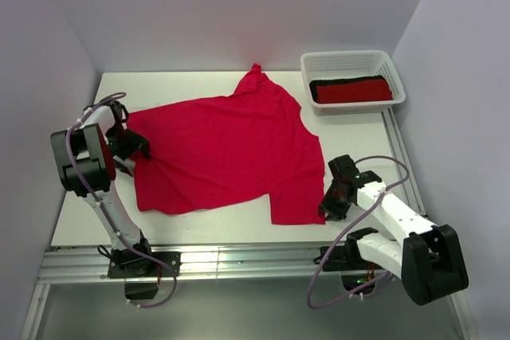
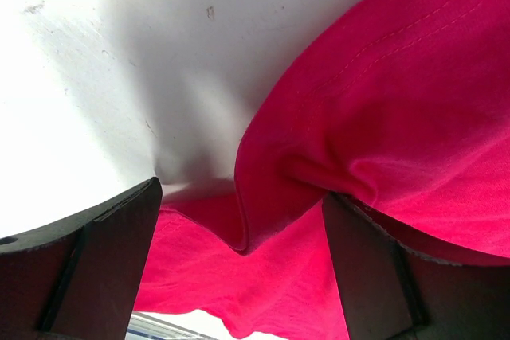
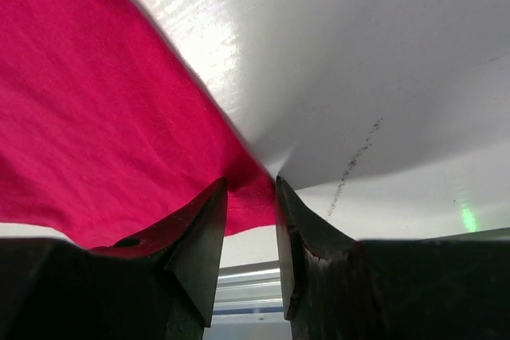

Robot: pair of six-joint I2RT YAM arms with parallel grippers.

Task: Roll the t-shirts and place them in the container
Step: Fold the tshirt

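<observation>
Crimson t-shirt [image 1: 227, 149], one, lay on the white table [image 1: 199, 85]; two rolled bundles [image 1: 355, 93] in one basket [image 1: 347, 59], upper right; pale walls [image 1: 239, 5]. My left gripper [image 2: 239, 216] gaped; right gripper's [image 3: 251, 197] hold: couldn't tell.

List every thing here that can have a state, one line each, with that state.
crimson t-shirt: unrolled, spread on the table, puckered at its left edge.
red bundle: bundled up, in the basket.
black bundle: bundled up, against the red one.
basket: upright, holding both bundles.
left gripper: wide open, over the shirt's folded left edge.
right gripper: jaws narrow but apart, at the shirt's near right corner.
</observation>
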